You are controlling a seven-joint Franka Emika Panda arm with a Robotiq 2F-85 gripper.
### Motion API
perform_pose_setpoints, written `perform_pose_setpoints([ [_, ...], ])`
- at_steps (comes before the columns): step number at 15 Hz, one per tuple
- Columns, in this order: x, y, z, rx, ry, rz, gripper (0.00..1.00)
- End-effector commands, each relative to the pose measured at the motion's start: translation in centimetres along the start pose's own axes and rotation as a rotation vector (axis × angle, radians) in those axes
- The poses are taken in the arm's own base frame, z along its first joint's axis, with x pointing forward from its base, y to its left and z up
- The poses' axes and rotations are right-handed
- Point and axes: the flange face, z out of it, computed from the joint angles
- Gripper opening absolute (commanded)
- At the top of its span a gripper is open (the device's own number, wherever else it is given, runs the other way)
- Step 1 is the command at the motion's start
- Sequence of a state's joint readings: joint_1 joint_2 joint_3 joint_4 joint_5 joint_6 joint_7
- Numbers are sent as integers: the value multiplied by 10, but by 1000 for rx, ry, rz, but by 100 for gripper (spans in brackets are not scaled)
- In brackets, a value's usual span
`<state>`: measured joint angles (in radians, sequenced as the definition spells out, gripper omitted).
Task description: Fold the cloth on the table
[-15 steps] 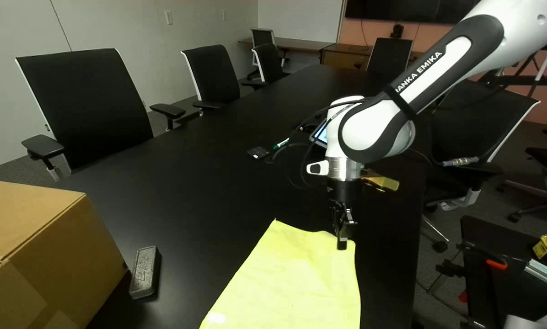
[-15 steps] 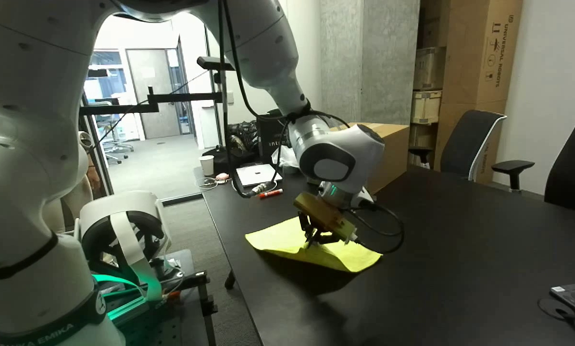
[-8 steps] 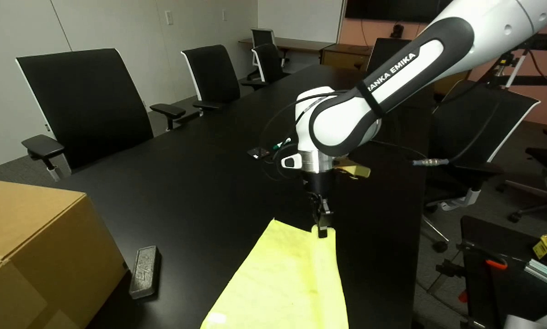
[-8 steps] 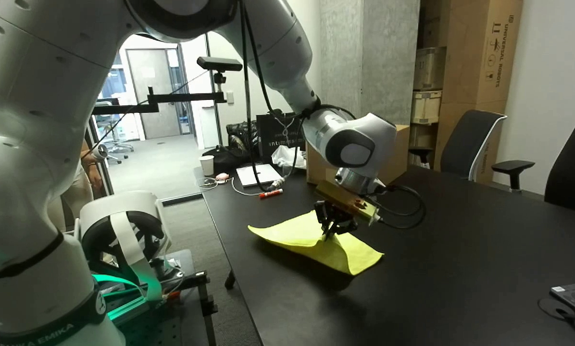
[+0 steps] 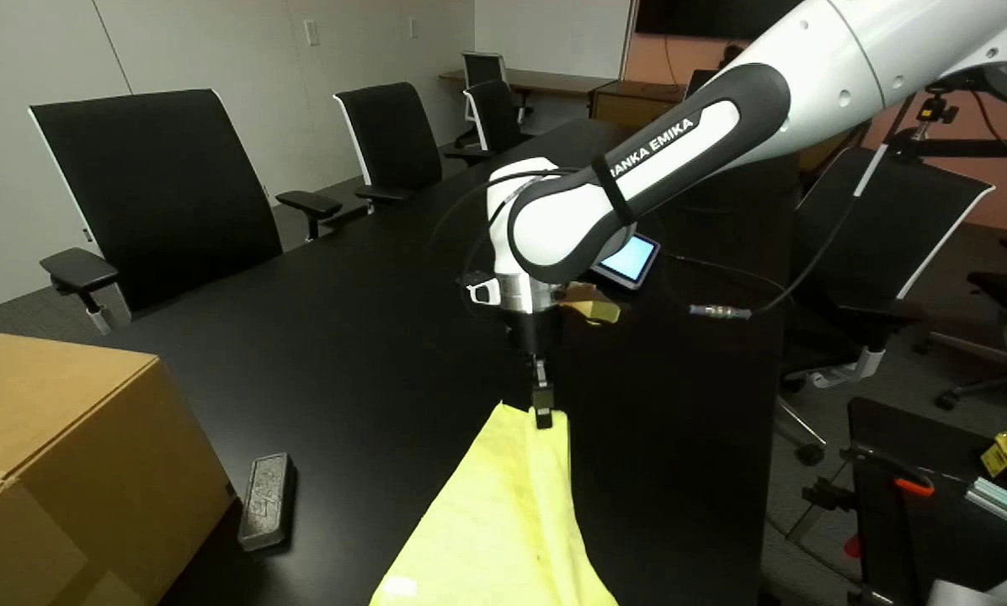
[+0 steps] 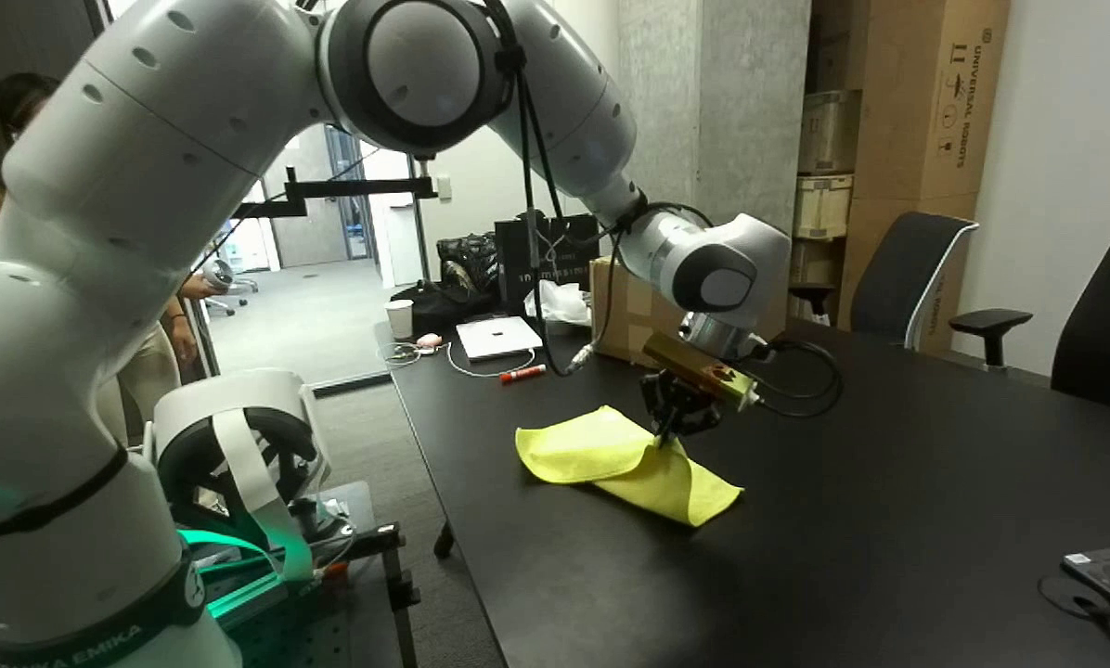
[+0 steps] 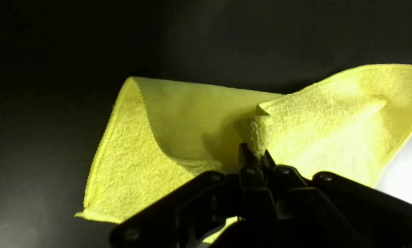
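The slim black fingers (image 7: 247, 159) are pinching a bunched-up bit of that fuzzy yellow cloth (image 7: 133, 172), which is lying on the long black table (image 5: 343, 362) with one side kinda flopping over itself.

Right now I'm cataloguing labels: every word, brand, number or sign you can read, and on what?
"ANKA EMIKA": robot arm, start covered.
"KA EMIKA": dark band at its base.
"UNIVERSAL ROBOTS": tall cardboard box.
Too small or blurred: black shopping bag, dark block, box symbols.

Blk tbl (image 5: 360, 362) w/ cloth (image 5: 487, 513), box (image 5: 99, 446)
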<state>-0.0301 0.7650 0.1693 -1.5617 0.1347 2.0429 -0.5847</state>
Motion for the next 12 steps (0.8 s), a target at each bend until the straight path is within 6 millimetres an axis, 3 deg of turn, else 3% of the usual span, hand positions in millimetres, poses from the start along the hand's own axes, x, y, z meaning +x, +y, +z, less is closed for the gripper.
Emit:
perform_pose_setpoints([
  [1, 33, 1, -20, -53, -3, 42, 4],
  [6, 55, 13, -4, -195, -40, 94, 6],
  [7, 57, 15, -1, -217, -40, 108, 30],
  [9, 61, 22, 6, -240, -23, 147, 33],
  [12, 66, 26, -3, -252, 43, 217, 55],
])
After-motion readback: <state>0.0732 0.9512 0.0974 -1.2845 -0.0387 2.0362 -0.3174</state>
